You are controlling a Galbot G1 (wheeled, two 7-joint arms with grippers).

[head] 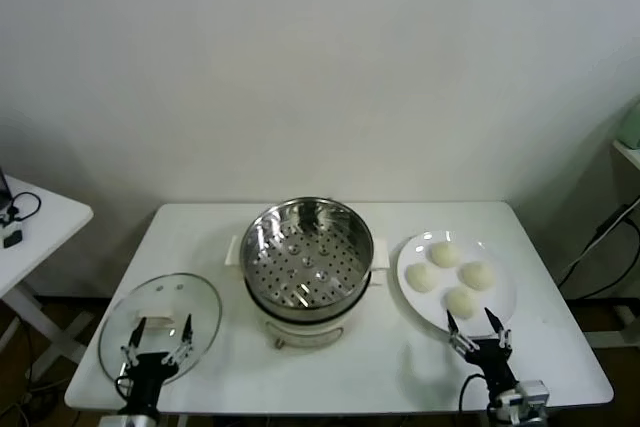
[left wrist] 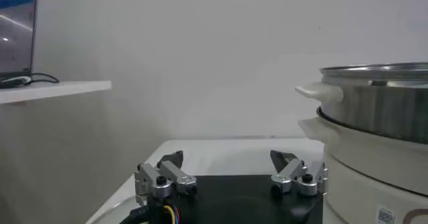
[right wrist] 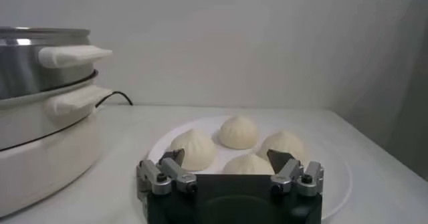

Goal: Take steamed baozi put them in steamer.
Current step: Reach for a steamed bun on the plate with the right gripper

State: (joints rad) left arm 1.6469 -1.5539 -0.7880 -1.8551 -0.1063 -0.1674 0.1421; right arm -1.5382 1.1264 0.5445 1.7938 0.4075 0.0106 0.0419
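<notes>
Stainless-steel steamer (head: 307,259) sat at frame centre; four steamed baozi (head: 451,275) lay on the plate (head: 505,292) right. Both tools, left tool (head: 158,339) and right tool (head: 478,329), gaped open, lower corners.

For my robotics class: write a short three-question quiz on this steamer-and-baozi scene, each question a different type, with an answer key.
1. Multiple choice: Where are the four baozi? A) in the steamer B) on the plate C) under the lid
2. True or false: The right gripper holds a baozi.
3. Short answer: Which object does the left gripper hover over?

Key
1. B: all four lie on the white plate, right of the steamer, whose basket holds none.
2. False: it is open at the plate's near edge, holding nothing.
3. The glass lid, lying left of the steamer.
</notes>
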